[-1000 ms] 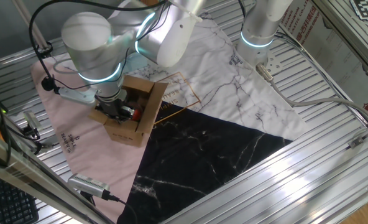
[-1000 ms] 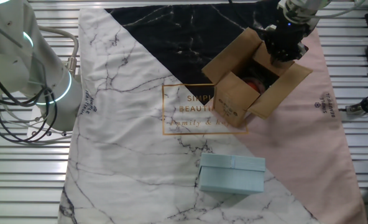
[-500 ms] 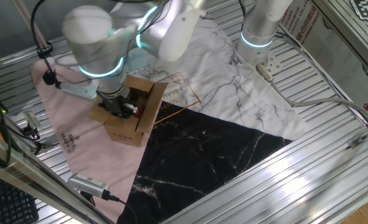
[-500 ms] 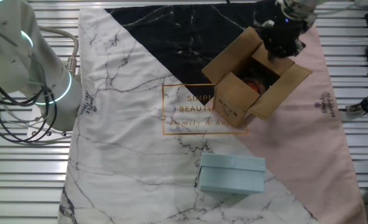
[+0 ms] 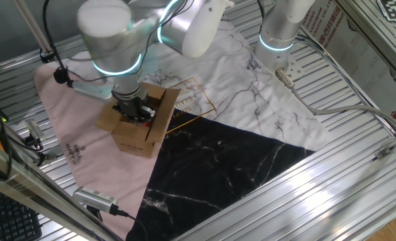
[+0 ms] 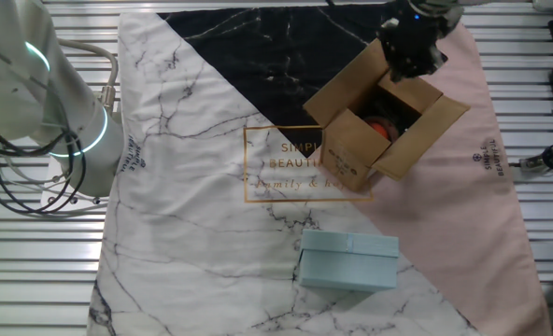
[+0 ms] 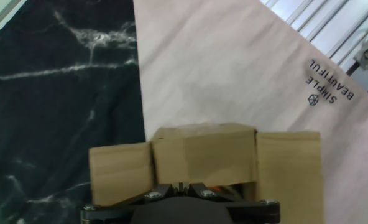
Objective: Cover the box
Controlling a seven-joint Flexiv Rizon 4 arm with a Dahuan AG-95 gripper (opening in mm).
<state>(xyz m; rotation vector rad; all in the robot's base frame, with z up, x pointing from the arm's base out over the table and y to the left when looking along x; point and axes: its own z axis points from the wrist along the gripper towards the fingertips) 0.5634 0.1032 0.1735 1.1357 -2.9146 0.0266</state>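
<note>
Box: I see the box (image 6: 381,119) in the upper right of the other fixed view, lying across the seam where the black marble part of the cloth (image 6: 202,187) meets the pink part; in one fixed view it sits left of centre (image 5: 139,120). Its flaps stand open, and something red and dark lies inside, too small for me to name.

Box print: small dark lettering on the side facing the cloth's centre; I cannot read it.

Gripper: the gripper (image 6: 409,47) hangs at the box's far edge in the other fixed view, and over the open top in one fixed view (image 5: 135,109). The fingers are closed; the hand view shows them with the dark base of the gripper at the bottom edge.

Hand view: one flap (image 7: 204,152) stands up in the middle, another on each side.

Cloth writing: "SIMPLE BEAUTIFUL" on the pink corner (image 7: 329,83); a gold-framed line beginning "SIMPL / BEAUTI" beside the box (image 6: 286,159).

Other item: a pale blue box (image 6: 348,262) lies low on the white marble part, well apart from the carton.

Second arm: a white arm (image 6: 43,112) stands at the left edge.
</note>
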